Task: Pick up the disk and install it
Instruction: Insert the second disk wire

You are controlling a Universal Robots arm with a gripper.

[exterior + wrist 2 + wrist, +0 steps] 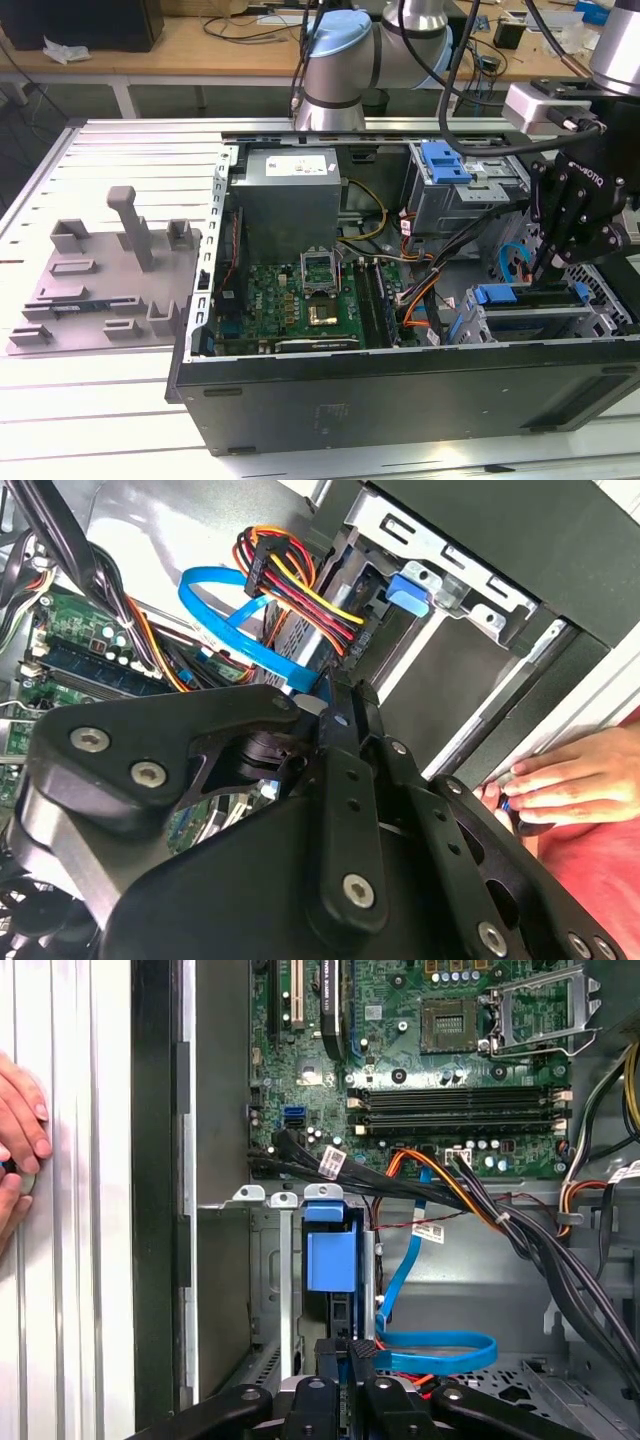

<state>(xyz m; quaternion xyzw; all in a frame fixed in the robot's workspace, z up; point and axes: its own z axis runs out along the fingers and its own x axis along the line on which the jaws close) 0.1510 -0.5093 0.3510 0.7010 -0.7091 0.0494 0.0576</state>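
The black linkage gripper [560, 262], fingers drawn narrow, is lowered at the blue-railed silver disk [530, 300]; square seating is advised.

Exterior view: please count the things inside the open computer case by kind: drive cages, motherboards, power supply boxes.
Drive cages: 2, one farther, one nearer
Motherboard: 1
Power supply box: 1
Total: 4

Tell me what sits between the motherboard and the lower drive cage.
In the exterior view, a bundle of orange and black cables fills that stretch between motherboard and drive cage.
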